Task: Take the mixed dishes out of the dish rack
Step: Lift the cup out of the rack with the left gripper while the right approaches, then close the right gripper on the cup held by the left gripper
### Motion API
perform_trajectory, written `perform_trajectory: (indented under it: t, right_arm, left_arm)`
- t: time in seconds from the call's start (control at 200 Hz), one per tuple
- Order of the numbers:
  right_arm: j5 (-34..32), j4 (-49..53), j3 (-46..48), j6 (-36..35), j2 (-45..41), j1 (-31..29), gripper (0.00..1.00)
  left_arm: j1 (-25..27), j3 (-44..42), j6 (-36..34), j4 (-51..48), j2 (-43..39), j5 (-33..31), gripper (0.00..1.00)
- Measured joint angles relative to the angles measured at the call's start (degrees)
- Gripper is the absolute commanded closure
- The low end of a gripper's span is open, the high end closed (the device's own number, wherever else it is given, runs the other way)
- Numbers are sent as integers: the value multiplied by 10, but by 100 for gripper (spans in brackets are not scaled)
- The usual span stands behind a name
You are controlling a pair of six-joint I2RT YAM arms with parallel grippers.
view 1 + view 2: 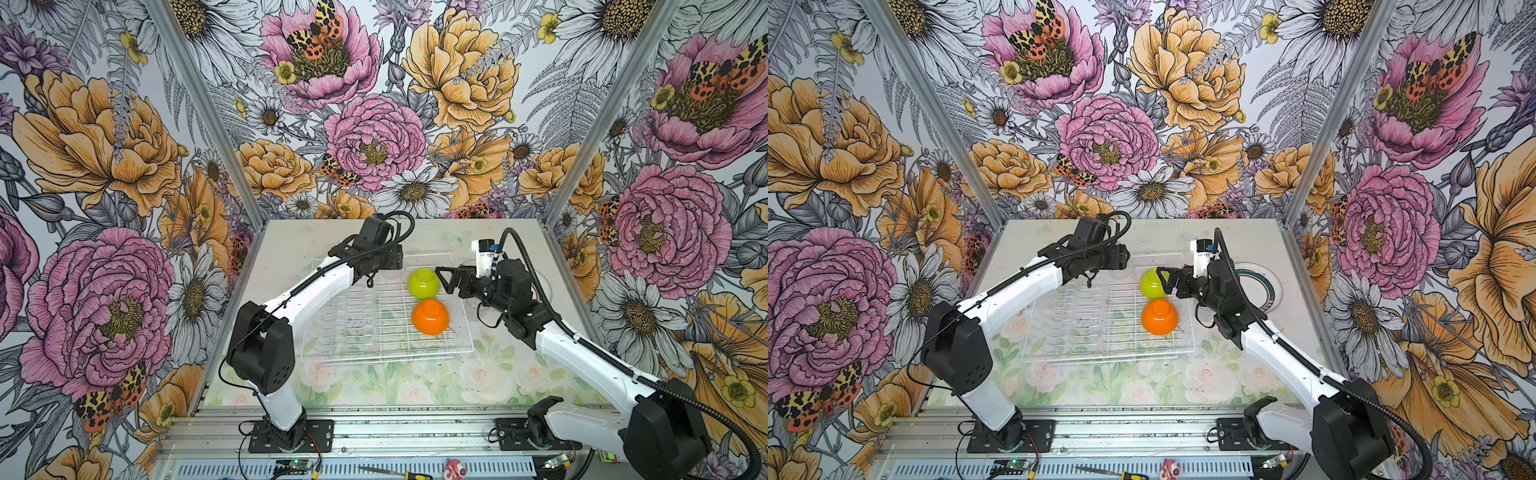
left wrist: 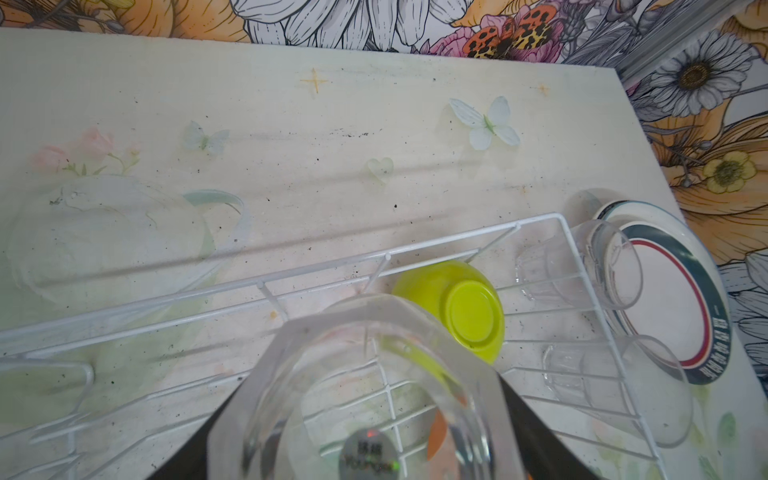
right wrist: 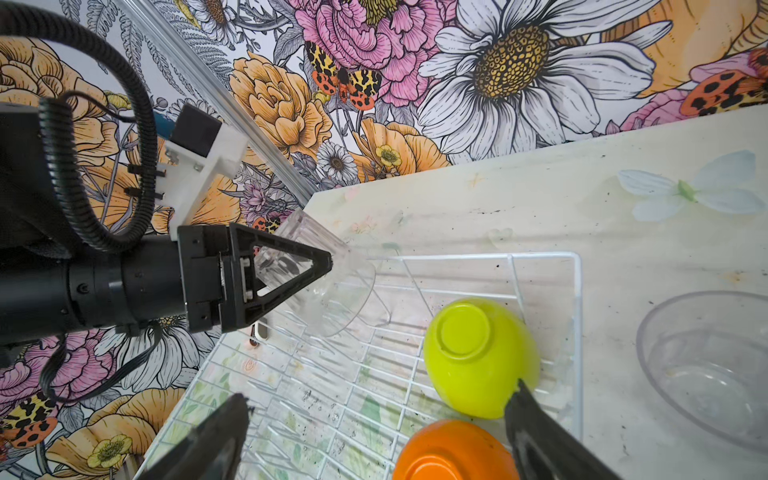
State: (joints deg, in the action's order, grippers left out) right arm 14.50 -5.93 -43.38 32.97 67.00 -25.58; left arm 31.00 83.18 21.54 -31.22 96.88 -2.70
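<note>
Dish rack [image 1: 365, 328] nearly unloaded: a plate [image 2: 673, 299] lies outside its right side; orange bowl [image 1: 430, 316] and lime bowl [image 1: 423, 283] sit upturned inside, as if draining. Left gripper [image 2: 368, 390] clamps a tumbler [image 3: 332, 299] over the rack's far edge, likely for removal; right gripper [image 3: 378, 390], jaws spread, hovers beside the lime bowl.

Both arms [image 1: 324, 286] have white shells, black joints and triangular black jaws (ribbed black conduit [image 3: 146, 137] alongside).
</note>
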Motion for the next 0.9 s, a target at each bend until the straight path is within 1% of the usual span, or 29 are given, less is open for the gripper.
perform_trajectory:
  t: [0.155, 0.34, 0.58, 0.736, 0.901]
  right_arm:
    - [-3, 1, -7, 0, 7, -12, 4]
    - [-3, -8, -36, 5, 33, -21, 4]
    - [5, -41, -59, 18, 71, -24, 4]
    - [19, -61, -75, 23, 101, -24, 7]
    - [40, -78, -112, 30, 133, -26, 13]
  left_arm:
    - [-6, -13, 30, 26, -24, 36, 54]
    - [-14, -52, 81, 89, -49, 83, 56]
    - [-35, -75, 137, 152, -56, 129, 55]
    - [-40, -94, 178, 193, -77, 149, 56]
    - [-38, -127, 227, 251, -107, 162, 56]
